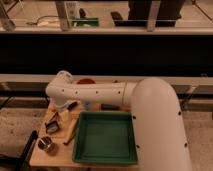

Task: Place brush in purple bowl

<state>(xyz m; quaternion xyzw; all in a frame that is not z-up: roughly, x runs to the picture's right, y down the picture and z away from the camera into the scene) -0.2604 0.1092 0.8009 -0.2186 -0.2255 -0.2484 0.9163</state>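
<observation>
I stand before a small wooden table [59, 150]. The white arm [95, 92] comes from the right, crosses above the far side of the table, and bends down at the left. The claw [52, 123] hangs low over the left part of the table, but I cannot tell if it is open or closed.

A dark squarish shape [51, 128] sits right at the claw. It may be the brush, and I cannot tell if it is gripped. A metal cup [46, 145] stands nearer. A pale wooden stick [70, 133] lies between the claw and the green tray [106, 140]. An orange-red bowl [86, 80] shows behind the arm. I cannot see the purple bowl, because the thick arm covers the far right of the table.
</observation>
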